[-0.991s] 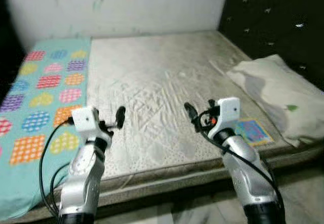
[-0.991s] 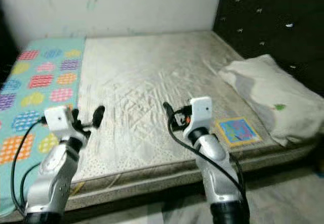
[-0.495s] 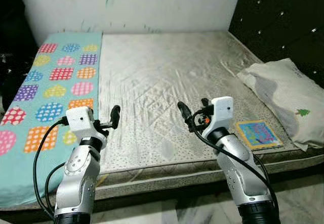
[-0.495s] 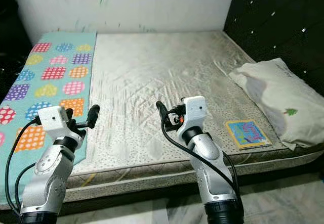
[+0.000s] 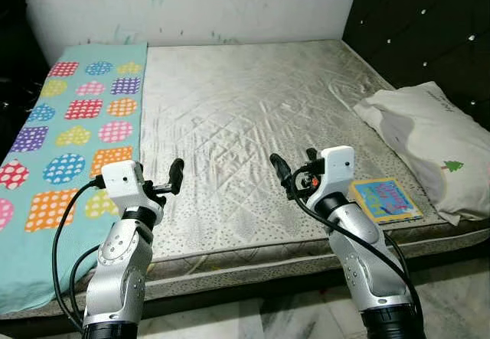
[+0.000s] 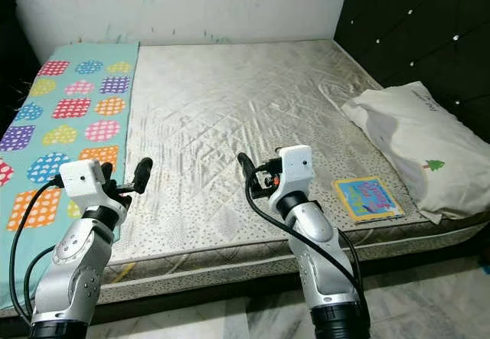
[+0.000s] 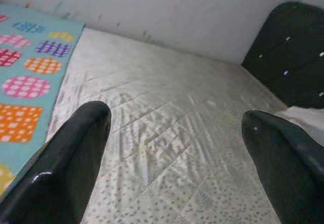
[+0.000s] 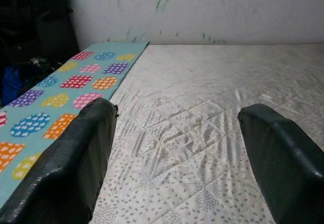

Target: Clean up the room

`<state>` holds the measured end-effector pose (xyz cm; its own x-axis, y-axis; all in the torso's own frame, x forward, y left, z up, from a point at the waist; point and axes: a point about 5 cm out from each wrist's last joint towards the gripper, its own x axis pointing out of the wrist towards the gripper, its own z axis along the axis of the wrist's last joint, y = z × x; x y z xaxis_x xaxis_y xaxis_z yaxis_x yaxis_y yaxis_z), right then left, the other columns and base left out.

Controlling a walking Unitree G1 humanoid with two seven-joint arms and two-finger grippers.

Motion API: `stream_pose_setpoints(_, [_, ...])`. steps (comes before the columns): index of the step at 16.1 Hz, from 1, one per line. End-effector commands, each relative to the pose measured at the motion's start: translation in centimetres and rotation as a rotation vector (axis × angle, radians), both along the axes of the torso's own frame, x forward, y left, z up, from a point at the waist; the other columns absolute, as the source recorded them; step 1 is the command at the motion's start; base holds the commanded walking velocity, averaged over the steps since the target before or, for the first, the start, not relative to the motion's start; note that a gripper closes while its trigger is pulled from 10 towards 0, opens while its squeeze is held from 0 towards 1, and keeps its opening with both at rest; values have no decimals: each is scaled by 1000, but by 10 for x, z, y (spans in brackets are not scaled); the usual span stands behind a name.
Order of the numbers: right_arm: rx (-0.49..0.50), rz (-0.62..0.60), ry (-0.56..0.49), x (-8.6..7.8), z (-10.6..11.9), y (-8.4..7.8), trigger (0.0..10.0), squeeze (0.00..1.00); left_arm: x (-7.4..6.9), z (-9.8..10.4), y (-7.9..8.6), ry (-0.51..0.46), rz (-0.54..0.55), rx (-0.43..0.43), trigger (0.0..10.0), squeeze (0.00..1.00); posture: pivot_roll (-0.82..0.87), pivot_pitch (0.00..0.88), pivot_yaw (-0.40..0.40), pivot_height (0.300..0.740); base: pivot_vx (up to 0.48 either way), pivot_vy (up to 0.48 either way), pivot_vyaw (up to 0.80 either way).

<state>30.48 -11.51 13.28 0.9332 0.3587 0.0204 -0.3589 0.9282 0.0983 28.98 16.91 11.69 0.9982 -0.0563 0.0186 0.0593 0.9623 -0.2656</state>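
Observation:
A bare, stained mattress [image 5: 245,102] lies before me. A teal blanket with coloured patches [image 5: 69,117] covers its left side. At the right lies a white pillow with a small green tree print [image 5: 429,136], and a colourful flat book [image 5: 385,200] rests by the front right edge. My left gripper [image 7: 174,114] hovers open over the front edge, beside the blanket. My right gripper [image 8: 178,107] hovers open over the front middle, left of the book. Neither holds anything.
A dark padded headboard [image 5: 429,25] rises at the right, behind the pillow. A marked white wall [image 5: 191,2] runs along the far side. Pale floor [image 5: 268,320] shows below the bed's front edge.
The whole picture has shifted and sharpened, so the camera moved. Both arms hold the same raised pose with their fingers apart. Nothing on the bed has moved.

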Motion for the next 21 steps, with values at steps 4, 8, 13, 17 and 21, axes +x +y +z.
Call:
stream_pose_setpoints(4, [-13, -7, -10, -1, 0, -3, 10000, 0, 2, 5, -3, -28, -26, -4, 10000, 0, -133, 0, -13, 740, 300, 0, 0])
stream_pose_setpoints(8, [-16, -11, -10, -1, 0, -3, 10000, 0, 2, 5, -2, -28, -31, -2, 10000, 0, -133, 0, -9, 740, 298, 0, 0])
stream_pose_setpoints(13, [-17, -15, -9, -1, -1, -5, 10000, 0, 2, 5, -3, -28, -31, 4, 10000, 0, -133, 0, -9, 740, 301, 0, 0])
stream_pose_setpoints(17, [-21, -17, -9, -1, -2, -6, 10000, 0, 2, 4, -3, -20, -32, 8, 10000, 0, -132, 0, -5, 740, 305, 0, 0])
stream_pose_setpoints(21, [-23, -14, -10, -1, -2, -6, 10000, 0, 2, 3, -3, -18, -31, 6, 10000, 0, -131, 0, -8, 740, 297, 0, 0])
